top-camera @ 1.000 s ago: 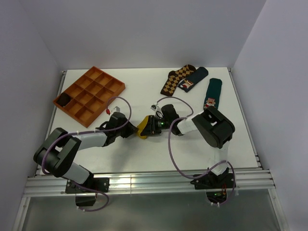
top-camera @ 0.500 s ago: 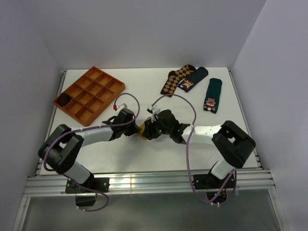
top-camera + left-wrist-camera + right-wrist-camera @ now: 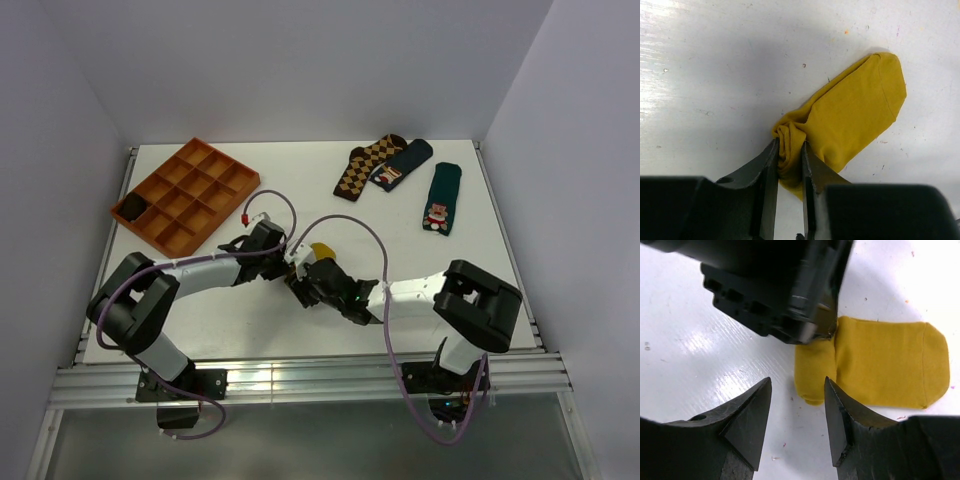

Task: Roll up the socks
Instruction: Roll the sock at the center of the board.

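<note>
Left wrist view: left gripper (image 3: 789,152) clamps the bunched end of the yellow sock (image 3: 855,110); right wrist view: right gripper (image 3: 797,385) hangs spread and empty just beside it.

The right gripper (image 3: 797,386) hangs over the white table (image 3: 695,355), its two dark fingers (image 3: 745,425) spread apart with nothing between them. Just beyond them lies the yellow sock (image 3: 885,365), flat and smooth to the right, bunched into a thicker fold at its left end. The black left gripper (image 3: 824,329) reaches in from the upper left and meets that bunched end.
</note>
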`<state>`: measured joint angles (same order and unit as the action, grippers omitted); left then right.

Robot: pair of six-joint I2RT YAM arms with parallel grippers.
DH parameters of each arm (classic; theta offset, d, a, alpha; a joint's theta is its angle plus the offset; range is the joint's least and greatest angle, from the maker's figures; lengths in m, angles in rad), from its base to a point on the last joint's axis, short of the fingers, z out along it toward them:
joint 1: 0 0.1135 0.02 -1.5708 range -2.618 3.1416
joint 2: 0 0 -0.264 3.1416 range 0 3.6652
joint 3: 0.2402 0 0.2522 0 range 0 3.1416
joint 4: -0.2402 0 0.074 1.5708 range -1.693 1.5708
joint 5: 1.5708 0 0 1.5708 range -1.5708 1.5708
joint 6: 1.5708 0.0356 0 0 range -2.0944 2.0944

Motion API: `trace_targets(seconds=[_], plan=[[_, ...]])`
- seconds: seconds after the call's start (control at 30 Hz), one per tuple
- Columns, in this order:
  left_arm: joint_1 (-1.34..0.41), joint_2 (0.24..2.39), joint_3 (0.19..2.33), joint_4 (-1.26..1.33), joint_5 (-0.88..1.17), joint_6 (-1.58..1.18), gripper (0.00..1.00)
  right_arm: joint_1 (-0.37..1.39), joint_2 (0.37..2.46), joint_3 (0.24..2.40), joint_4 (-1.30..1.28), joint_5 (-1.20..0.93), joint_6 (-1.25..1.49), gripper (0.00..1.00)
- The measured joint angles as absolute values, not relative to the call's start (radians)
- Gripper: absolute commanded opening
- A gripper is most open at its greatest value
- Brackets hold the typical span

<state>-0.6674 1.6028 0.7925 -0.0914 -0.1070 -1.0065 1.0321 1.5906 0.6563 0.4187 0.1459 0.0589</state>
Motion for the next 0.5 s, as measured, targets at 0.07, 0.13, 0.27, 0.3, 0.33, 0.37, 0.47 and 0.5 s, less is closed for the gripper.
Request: trace_targets(seconds=[0.07,0.13,0.27,0.3,0.33,0.37,0.47,0.5], plan=[[-0.667,1.607,0.797,-0.095,-0.103,-1.007,0.15,1.055,1.606,0.667,0.418,0.185,0.034,0.54],[-0.667,1.610,0.800,-0.096,-0.102,-1.007,0.15,1.076,1.636,0.687,0.418,0.223,0.014,0.54],[-0.667,1.612,0.801,-0.096,-0.100,-1.007,0.15,1.093,1.689,0.715,0.418,0.281,-0.009,0.54],[-0.667,1.613,0.801,-0.096,-0.099,-1.006,0.15,1.097,1.703,0.723,0.419,0.297,-0.014,0.54],[-0.667,1.613,0.801,-0.096,-0.099,-1.006,0.15,1.100,1.715,0.731,0.419,0.311,-0.017,0.53],[-0.667,1.613,0.801,-0.095,-0.099,-1.007,0.15,1.103,1.729,0.739,0.419,0.329,-0.018,0.51],[-0.665,1.613,0.801,-0.094,-0.101,-1.007,0.16,1.109,1.764,0.762,0.419,0.378,-0.020,0.43],[-0.664,1.613,0.801,-0.094,-0.101,-1.007,0.17,1.110,1.773,0.770,0.418,0.396,-0.019,0.42]])
